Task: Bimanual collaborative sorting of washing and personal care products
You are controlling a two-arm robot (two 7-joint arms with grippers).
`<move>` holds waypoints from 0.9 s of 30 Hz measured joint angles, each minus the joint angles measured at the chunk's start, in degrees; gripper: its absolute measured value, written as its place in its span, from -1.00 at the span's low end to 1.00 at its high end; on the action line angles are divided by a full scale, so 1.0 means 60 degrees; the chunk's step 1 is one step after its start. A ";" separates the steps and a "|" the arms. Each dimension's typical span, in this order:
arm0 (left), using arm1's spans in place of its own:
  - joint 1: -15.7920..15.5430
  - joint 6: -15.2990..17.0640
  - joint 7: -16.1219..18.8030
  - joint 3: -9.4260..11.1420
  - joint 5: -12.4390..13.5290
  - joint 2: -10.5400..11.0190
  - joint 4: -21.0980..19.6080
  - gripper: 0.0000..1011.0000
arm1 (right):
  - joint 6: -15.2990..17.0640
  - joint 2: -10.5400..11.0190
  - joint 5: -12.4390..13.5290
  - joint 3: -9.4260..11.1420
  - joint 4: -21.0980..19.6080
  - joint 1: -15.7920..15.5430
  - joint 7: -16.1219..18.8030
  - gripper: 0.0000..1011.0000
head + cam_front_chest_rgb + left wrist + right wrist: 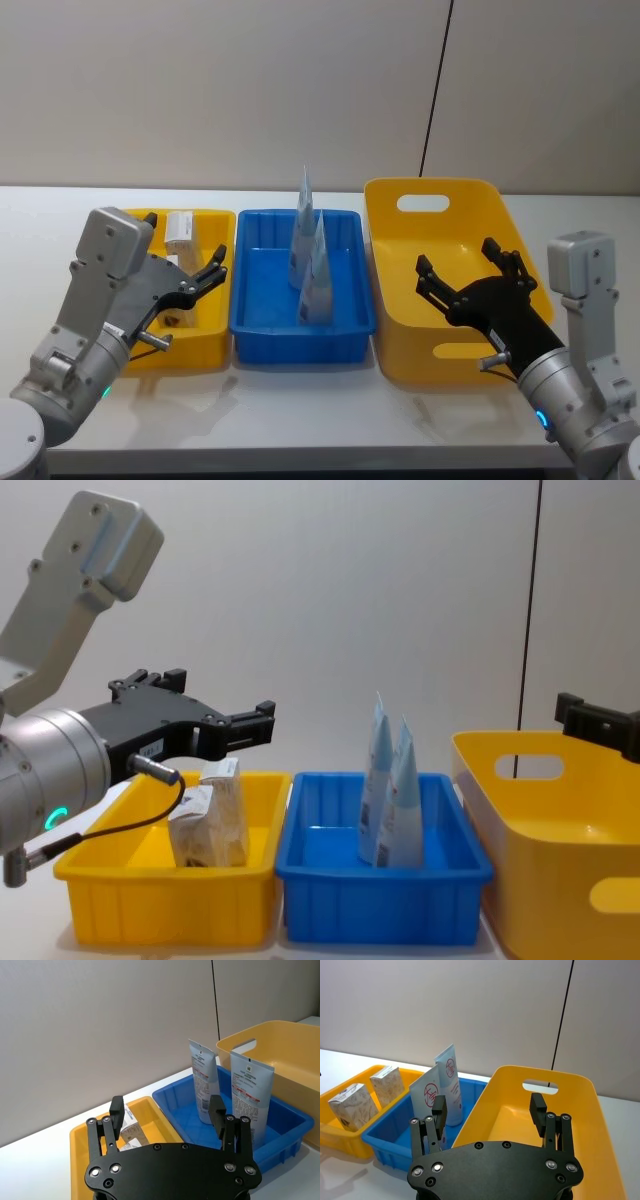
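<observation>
Two pale-blue-and-white squeeze tubes (pixel 305 235) (pixel 449 1085) with a red round logo stand upright in the blue bin (pixel 300 345). Two small beige cartons (pixel 352 1105) (pixel 210 820) stand in the small yellow bin (pixel 190 355) on the left. My left gripper (pixel 218 265) (pixel 166 1110) hovers open over that small bin, above the cartons, holding nothing. Over the large yellow bin (pixel 440 190) on the right, my right gripper (pixel 455 262) (pixel 487 1107) also hangs open and empty. I see nothing lying inside the large bin.
The three bins sit side by side across a white table (pixel 300 400), close to one another. A grey wall with a black cable (pixel 435 90) stands behind. Free table strips lie in front of and behind the bins.
</observation>
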 joint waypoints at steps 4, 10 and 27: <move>0.0000 0.0000 0.0000 0.0000 0.0001 0.0000 -0.0001 0.98 | 0.0000 0.0000 0.0001 0.0001 0.0000 0.0000 0.0000 0.98; 0.0000 0.0000 0.0000 0.0000 0.0001 0.0000 0.0000 0.98 | 0.0000 0.0000 0.0001 0.0000 0.0000 0.0000 0.0000 0.98; 0.0001 0.0000 0.0000 0.0000 0.0000 0.0000 0.0000 0.98 | 0.0000 0.0000 0.0001 0.0001 0.0000 0.0001 0.0000 0.98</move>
